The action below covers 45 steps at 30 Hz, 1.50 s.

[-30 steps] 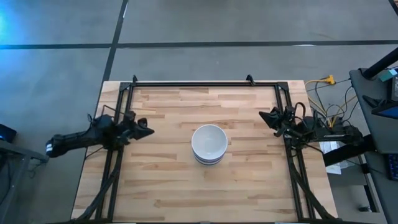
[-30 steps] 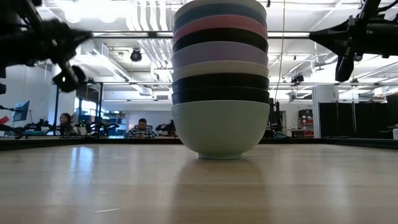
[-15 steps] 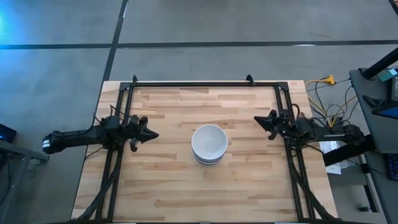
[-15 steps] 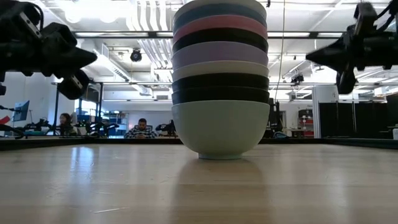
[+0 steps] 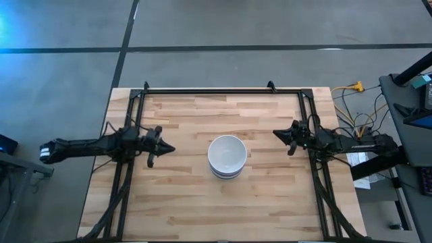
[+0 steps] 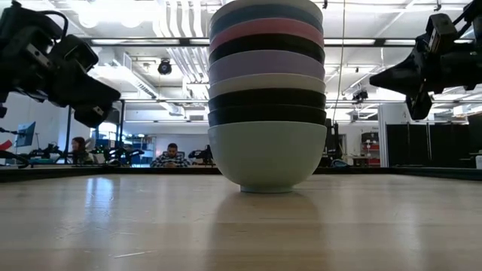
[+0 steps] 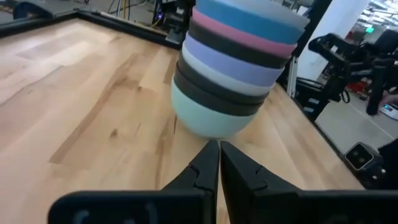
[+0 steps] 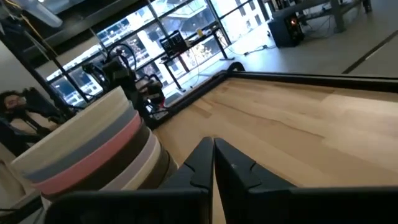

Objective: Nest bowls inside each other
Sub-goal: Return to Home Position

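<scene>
Bowls (image 5: pixel 227 156): nested in one pile.
Left hand (image 5: pixel 167 148): closed, empty.
Right hand (image 5: pixel 275 133): closed, empty.
Homing: draw both back level, well clear.

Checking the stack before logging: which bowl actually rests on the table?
The mint green bowl: it alone sits on the table, its whole side showing; the other bowls show only as rims nested above it.

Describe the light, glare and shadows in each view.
High view: blue glare on the floor at the top-left corner; low view: bright ceiling lights behind the stack, whose dim reflection lies on the table; right wrist view: bright windows behind.
</scene>
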Available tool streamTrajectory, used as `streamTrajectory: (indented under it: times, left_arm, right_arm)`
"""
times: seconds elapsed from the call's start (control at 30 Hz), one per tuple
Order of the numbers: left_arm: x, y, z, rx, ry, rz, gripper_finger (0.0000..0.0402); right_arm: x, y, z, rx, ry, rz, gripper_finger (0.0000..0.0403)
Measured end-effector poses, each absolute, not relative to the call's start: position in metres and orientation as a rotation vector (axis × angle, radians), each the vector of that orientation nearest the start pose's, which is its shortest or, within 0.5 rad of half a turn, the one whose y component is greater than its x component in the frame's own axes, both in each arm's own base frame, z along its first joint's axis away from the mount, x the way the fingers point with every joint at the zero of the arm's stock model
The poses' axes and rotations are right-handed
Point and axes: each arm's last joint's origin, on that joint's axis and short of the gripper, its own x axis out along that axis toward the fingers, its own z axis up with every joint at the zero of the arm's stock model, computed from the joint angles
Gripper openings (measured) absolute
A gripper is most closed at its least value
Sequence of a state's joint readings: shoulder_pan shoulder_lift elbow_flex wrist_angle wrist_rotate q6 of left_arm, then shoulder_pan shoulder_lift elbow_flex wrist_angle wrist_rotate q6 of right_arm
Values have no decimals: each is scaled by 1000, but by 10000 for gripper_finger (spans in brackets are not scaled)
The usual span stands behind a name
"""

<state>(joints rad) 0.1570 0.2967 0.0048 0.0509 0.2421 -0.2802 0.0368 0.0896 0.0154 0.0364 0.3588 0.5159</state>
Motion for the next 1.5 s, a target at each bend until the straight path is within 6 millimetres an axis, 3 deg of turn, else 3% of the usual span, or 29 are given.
streamTrajectory:
  times: [1.5]
  left_arm:
    - [115,11,138,-339,318,-36,0]
  right_arm:
    - [101,-6,165,508,-49,-324,9]
